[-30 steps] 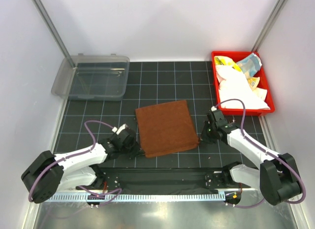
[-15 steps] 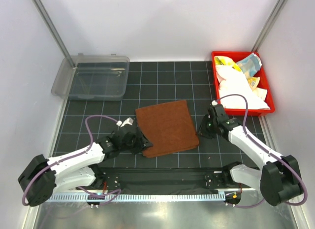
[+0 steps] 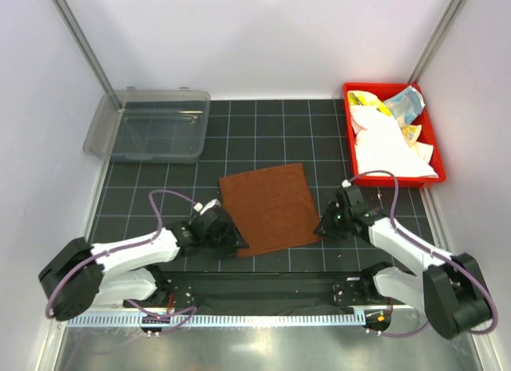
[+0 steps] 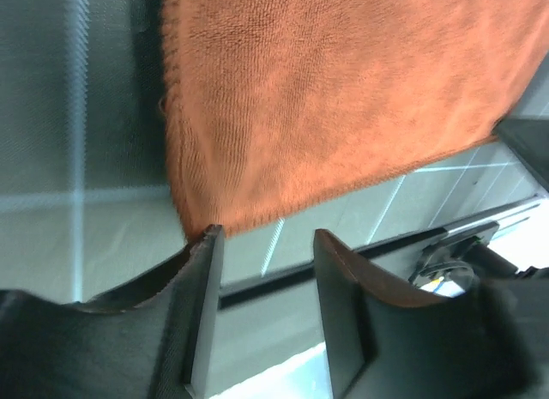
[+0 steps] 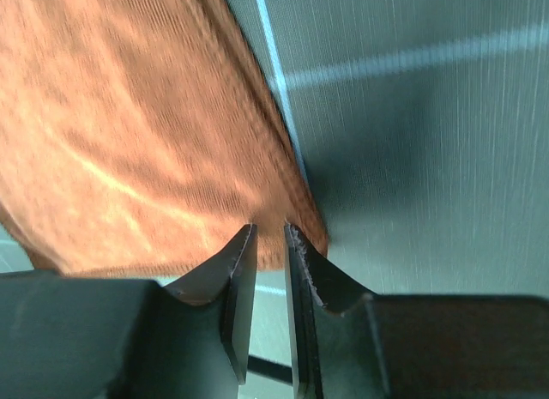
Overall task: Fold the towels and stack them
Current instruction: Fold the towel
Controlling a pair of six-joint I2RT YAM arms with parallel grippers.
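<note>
A rust-brown towel (image 3: 268, 207) lies flat as a folded rectangle in the middle of the black grid mat. My left gripper (image 3: 236, 245) is at its near left corner and stands open. In the left wrist view the towel (image 4: 326, 99) ends just beyond the left fingertip (image 4: 208, 244), with nothing between the jaws (image 4: 264, 244). My right gripper (image 3: 322, 228) is at the near right corner. Its jaws (image 5: 268, 236) stand a narrow gap apart over the towel's corner (image 5: 154, 159) and clamp nothing. More towels fill the red bin: white (image 3: 389, 148), pale yellow (image 3: 364, 100), light blue (image 3: 406, 104).
The red bin (image 3: 432, 140) stands at the back right beside the mat. A clear plastic tub (image 3: 152, 125) sits at the back left. White walls and metal posts close in the sides. The arms' base rail (image 3: 255, 290) runs along the near edge.
Both grippers were shut on the towel's near corners and have opened and let go. The left gripper has shifted right along the near edge; the towel lies flatter.
</note>
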